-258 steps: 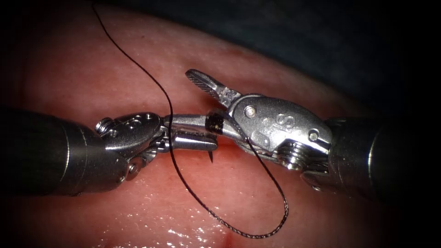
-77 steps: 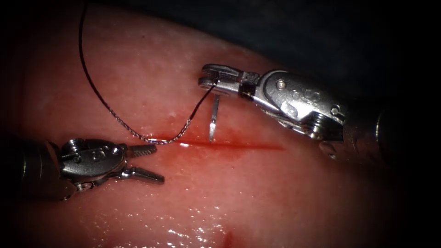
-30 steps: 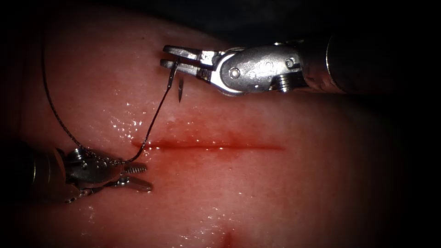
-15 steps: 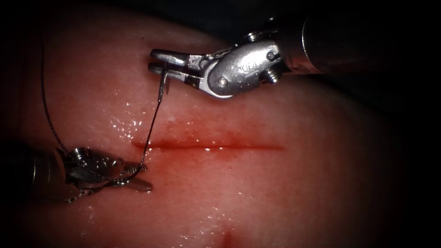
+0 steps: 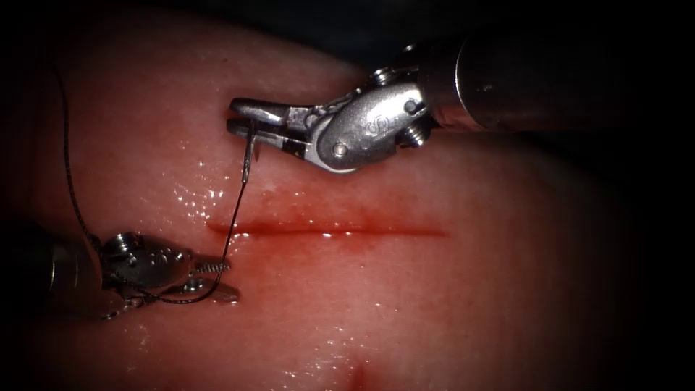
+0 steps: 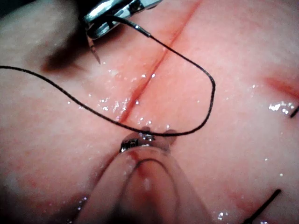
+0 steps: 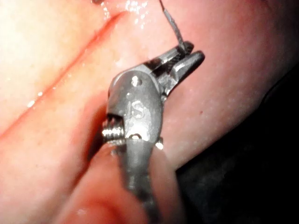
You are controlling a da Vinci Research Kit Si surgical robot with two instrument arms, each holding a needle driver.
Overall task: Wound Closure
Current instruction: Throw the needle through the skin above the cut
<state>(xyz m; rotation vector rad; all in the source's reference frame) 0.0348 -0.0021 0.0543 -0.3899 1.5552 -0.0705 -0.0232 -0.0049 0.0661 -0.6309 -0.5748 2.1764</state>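
Two tools are in my view. My right tool point(image 5: 242, 119) sits above the cut point(image 5: 326, 230), near its left end, and its jaws are closed on the needle point(image 5: 249, 156). It grips the needle high on its curve, near the thread end. The needle hangs down with its tip free, above the tissue point(image 5: 449, 304), not in it.

My left tool point(image 5: 213, 279) waits low on the left, just below the cut's left end. Its jaws are a little apart and I think they hold nothing. The thread point(image 5: 233, 213) runs from the needle down past that tool, loops around it and climbs away on the left.

I judge we are at the start: the cut is open along its whole length and I see no stitch in it. All the sewing is left. Red fluid point(image 5: 289, 217) wets the cut. The loose loop by my left tool could snag. In the left wrist view, two short thread ends point(image 6: 264, 207) lie off to one side.
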